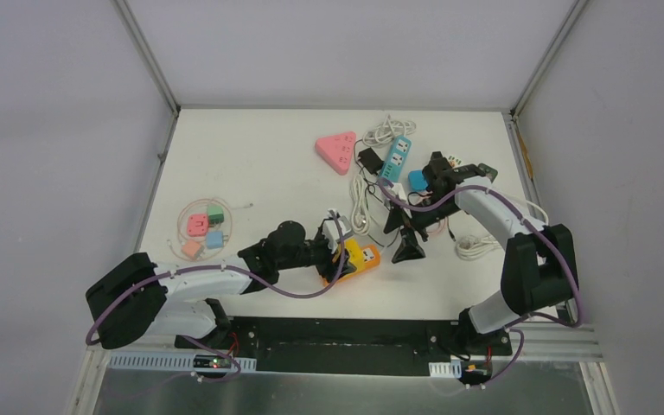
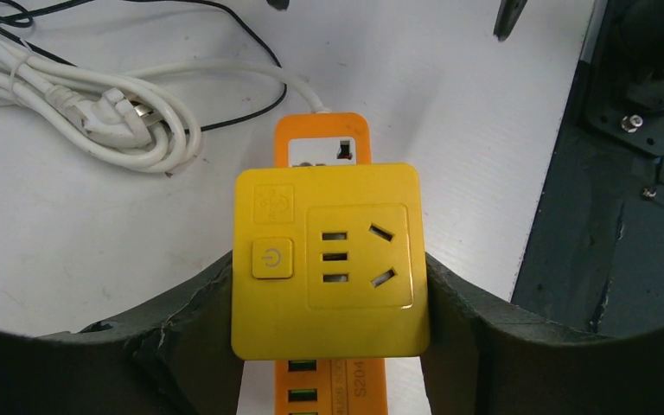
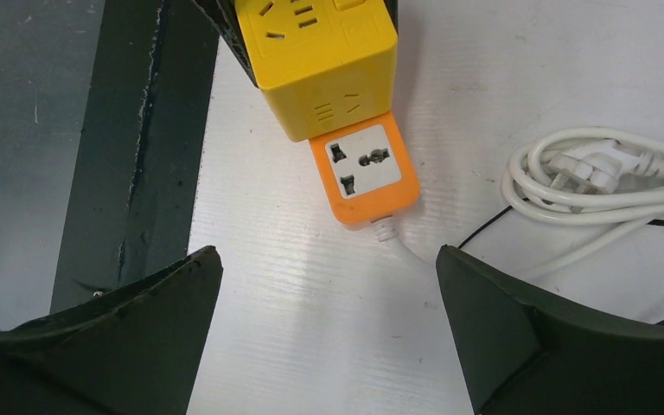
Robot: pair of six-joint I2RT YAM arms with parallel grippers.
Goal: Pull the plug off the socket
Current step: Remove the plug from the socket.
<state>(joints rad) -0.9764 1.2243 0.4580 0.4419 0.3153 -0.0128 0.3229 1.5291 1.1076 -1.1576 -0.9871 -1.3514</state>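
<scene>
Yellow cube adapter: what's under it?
The yellow cube adapter sits on an orange power strip, which sticks out past both of its ends. One free socket shows. The socket it's plugged into and its prongs are covered.

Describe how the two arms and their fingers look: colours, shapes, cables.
Both the left arm and the right arm have white tube-like links between bulky black joints. A purple cable loops loosely along each arm. The left fingers and the right fingers are matte black, broad and wedge-shaped, with slightly rough edges. No markings are readable.
</scene>
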